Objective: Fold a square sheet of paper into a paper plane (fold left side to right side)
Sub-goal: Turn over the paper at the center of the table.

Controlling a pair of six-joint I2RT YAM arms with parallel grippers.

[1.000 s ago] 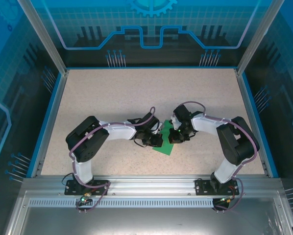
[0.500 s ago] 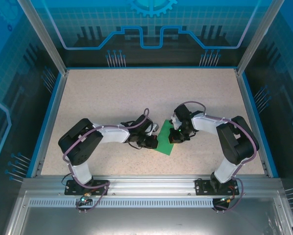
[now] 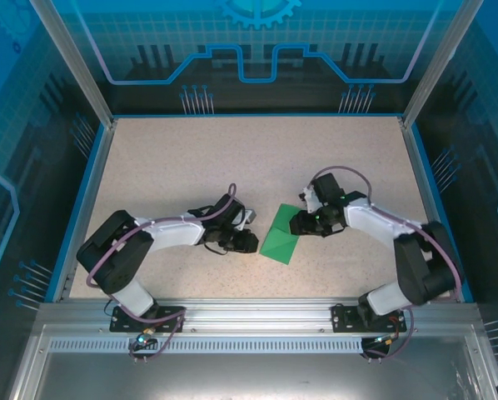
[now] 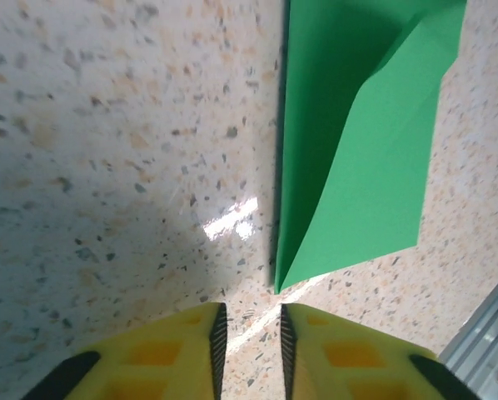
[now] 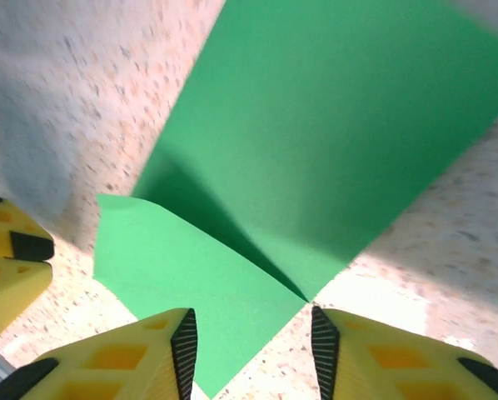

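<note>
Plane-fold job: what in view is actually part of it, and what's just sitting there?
Part of the job:
- green paper, partly folded
- left pincer, beside the paper, not touching it
- right pincer, open over a corner of the paper, holding nothing

Just there:
- speckled table
- metal rail along the near edge

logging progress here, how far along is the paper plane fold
Done: the green paper sheet lies on the table with a flap already folded over. In hand: nothing; left gripper and right gripper flank it, both open and empty. Left: it's no narrow dart yet, so more folds remain.
</note>
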